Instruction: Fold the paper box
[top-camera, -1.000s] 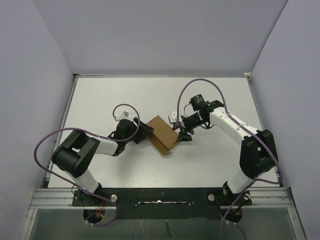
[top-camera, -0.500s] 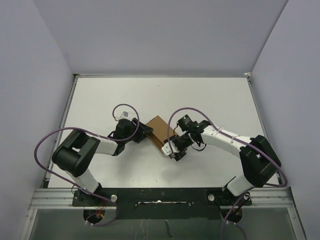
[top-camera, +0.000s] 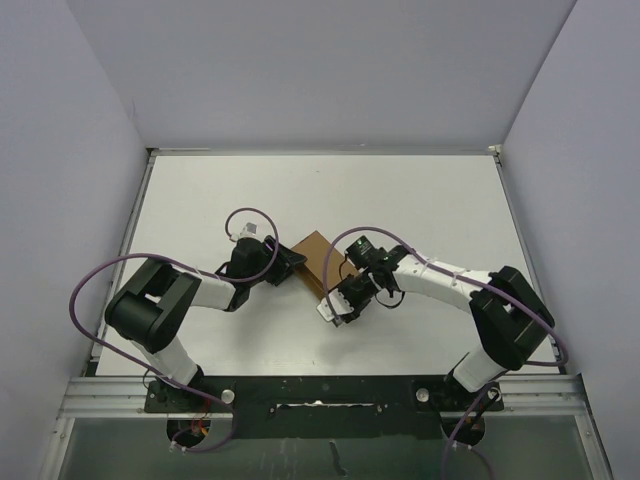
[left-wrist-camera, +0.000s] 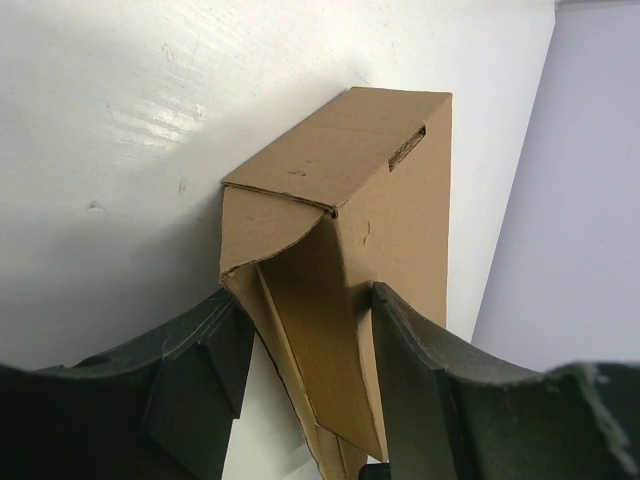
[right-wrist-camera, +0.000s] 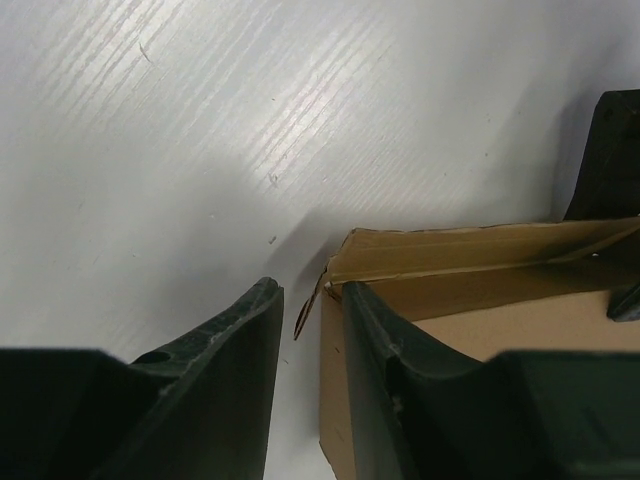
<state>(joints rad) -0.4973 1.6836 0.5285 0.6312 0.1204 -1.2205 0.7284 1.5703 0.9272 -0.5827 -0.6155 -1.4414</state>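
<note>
The paper box (top-camera: 318, 258) is a small brown cardboard box, partly folded, in the middle of the white table (top-camera: 200, 200). My left gripper (top-camera: 291, 262) is at its left end. In the left wrist view the left gripper (left-wrist-camera: 305, 297) is shut on the box's open end (left-wrist-camera: 340, 200), with a finger against each side. My right gripper (top-camera: 337, 305) is at the box's near corner. In the right wrist view the right gripper (right-wrist-camera: 310, 292) is slightly open astride a side wall of the box (right-wrist-camera: 470, 290). One finger is inside, the other outside with a gap to the wall.
Grey walls enclose the table on three sides. Purple cables loop over both arms. A metal rail (top-camera: 320, 390) runs along the near edge by the arm bases.
My right arm has swung from the box's far right side round to its near corner and lowered over the wall there. The left arm and the box have stayed put.
</note>
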